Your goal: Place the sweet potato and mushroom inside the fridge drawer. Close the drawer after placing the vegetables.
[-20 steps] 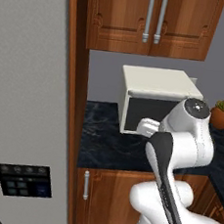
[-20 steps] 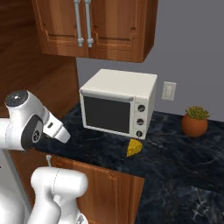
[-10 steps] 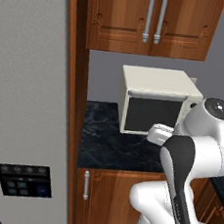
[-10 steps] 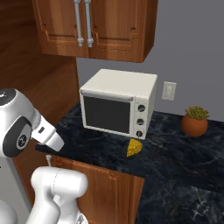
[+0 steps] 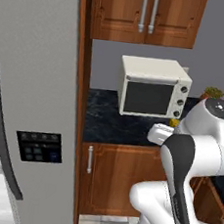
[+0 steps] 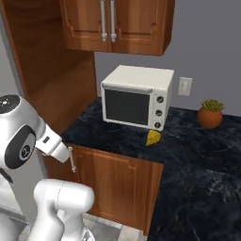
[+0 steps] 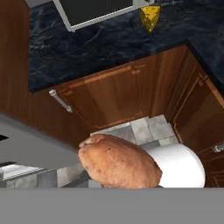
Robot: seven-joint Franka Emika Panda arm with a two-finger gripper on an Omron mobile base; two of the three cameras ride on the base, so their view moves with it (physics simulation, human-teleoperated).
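Standing tall at left, grey fridge (image 5: 31,100), door edge near. Dark table (image 6: 188,155) carries white oven (image 6: 136,96), cheese wedge (image 6: 153,137). Sweet potato (image 7: 120,164) sits low in hand view, pinched by fingers pressed nearly together; fingers themselves hidden behind it. Looks firm, lumpy, fairly light, rough skin; grip across thick middle seems best. Fridge drawer, mushroom hidden from here.
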